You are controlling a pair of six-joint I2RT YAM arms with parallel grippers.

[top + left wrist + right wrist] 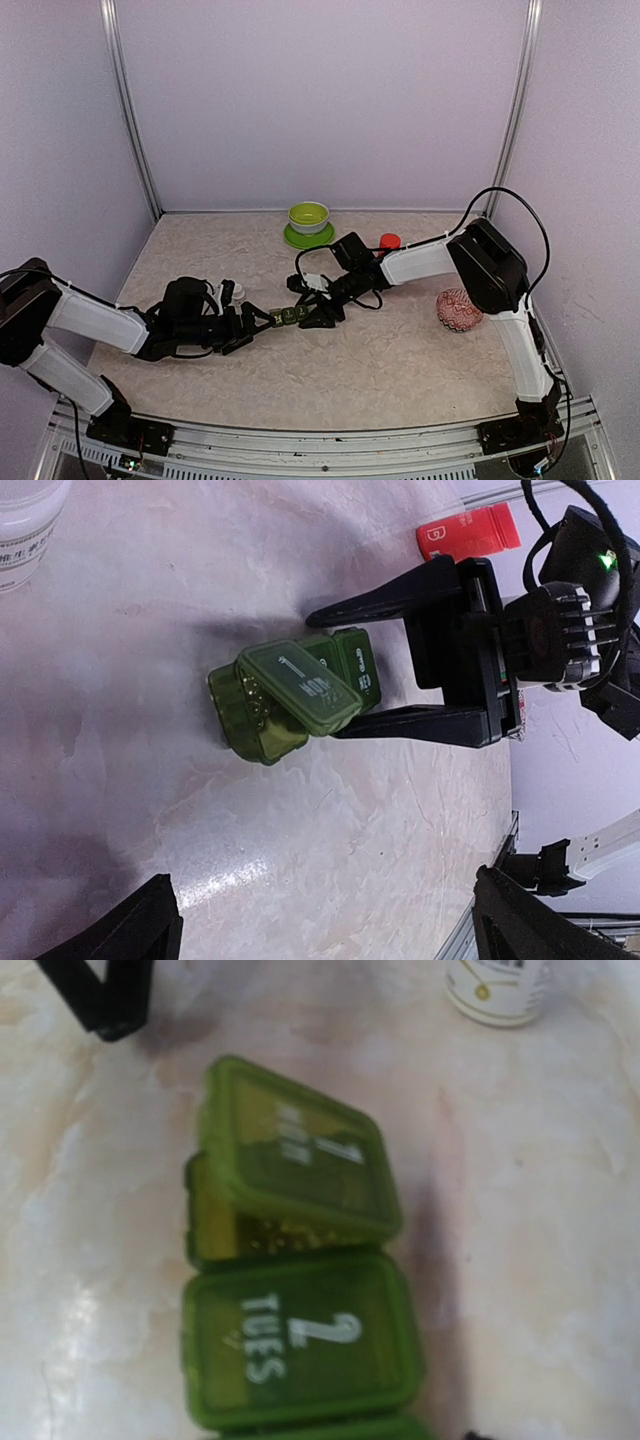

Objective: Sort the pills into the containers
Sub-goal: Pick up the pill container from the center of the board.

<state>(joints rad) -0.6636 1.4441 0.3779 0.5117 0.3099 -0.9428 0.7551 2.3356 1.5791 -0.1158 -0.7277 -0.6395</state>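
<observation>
marbled tabletop (400, 370); only wrist views show pills (270, 1232) under the ajar mon lid (300, 1155) of the green pill organizer (245, 715); right gripper (322, 672) straddles it, grip unclear; left gripper (325, 880) jaws spread

The right claw (322, 672) straddles the containers (347, 660), the end lid (300, 685) ajar.

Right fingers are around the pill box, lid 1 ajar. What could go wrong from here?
1. The right fingers straddle the far end of the pill box; a squeeze there may twist or slide it on the smooth table.
2. Lid 1 sits tilted, ajar over the pills; a jolt could spill them or jam the lid crooked.
</observation>
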